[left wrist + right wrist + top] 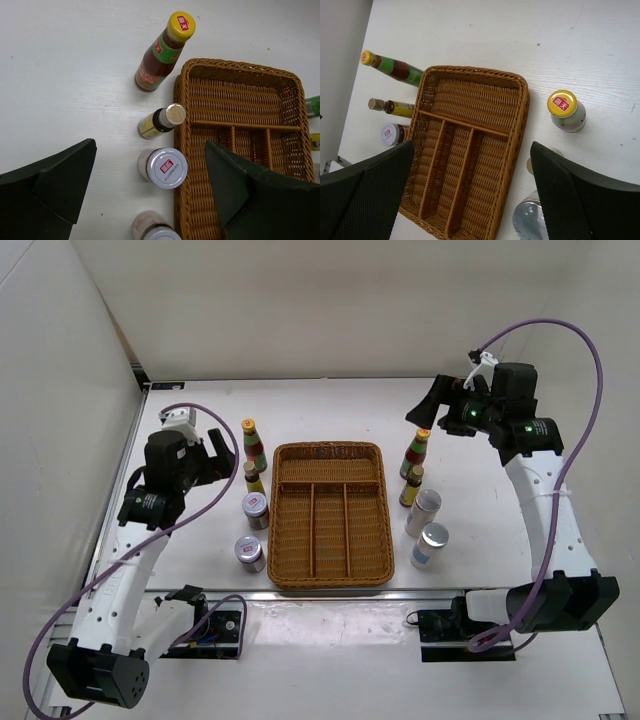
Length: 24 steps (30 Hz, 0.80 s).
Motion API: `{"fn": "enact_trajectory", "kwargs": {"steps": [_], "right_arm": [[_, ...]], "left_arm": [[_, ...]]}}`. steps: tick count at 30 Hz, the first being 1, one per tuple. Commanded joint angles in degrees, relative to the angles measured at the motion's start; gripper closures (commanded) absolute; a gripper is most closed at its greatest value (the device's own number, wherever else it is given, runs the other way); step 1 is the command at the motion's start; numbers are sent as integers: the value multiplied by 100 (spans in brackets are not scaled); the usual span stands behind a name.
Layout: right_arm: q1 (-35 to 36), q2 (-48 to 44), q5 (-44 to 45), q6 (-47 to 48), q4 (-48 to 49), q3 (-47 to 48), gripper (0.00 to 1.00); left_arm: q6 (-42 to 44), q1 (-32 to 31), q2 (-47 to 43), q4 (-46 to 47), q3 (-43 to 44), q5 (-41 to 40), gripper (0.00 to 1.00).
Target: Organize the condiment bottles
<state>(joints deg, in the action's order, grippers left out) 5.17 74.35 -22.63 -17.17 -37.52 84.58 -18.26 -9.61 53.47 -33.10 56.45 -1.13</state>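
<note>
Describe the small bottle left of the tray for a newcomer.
Find the central wicker tray; four items line its left side. Second from the far end is the small dark bottle, shorter than the yellow-capped sauce bottle behind, slimmer than the silver-lidded jar in front.

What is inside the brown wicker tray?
Nothing visible: the top view shows bare weave in all four compartments of the wicker tray. The condiment bottles stand outside, along both long sides. In each wrist view a claw finger covers part of the tray.
</note>
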Motion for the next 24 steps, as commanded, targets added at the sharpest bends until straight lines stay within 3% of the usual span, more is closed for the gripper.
{"fn": "enact_trajectory", "kwargs": {"steps": [1,3,8,11,13,17,24], "right_arm": [[37,-25,215,153,95,261,0],[37,167,85,-198,17,261,0],[90,519,-514,-41,16,542,0],[677,835,871,336,-387,814,0],[1204,1099,2124,477,-545,946,0],[1662,1477,3393,285,-748,947,2],[1795,1592,4284,292,-616,858,5]], "left_arm": [[305,-15,-91,102,-203,-142,0],[306,-15,-231,268,-379,-142,0],[253,-15,-408,603,-696,-309,0],[86,-15,-461,446,-696,-1028,0],[86,-76,-513,445,-696,-1100,0],[86,-199,-391,392,-696,-1240,0],[86,-261,-390,392,-696,-1294,0]]}}
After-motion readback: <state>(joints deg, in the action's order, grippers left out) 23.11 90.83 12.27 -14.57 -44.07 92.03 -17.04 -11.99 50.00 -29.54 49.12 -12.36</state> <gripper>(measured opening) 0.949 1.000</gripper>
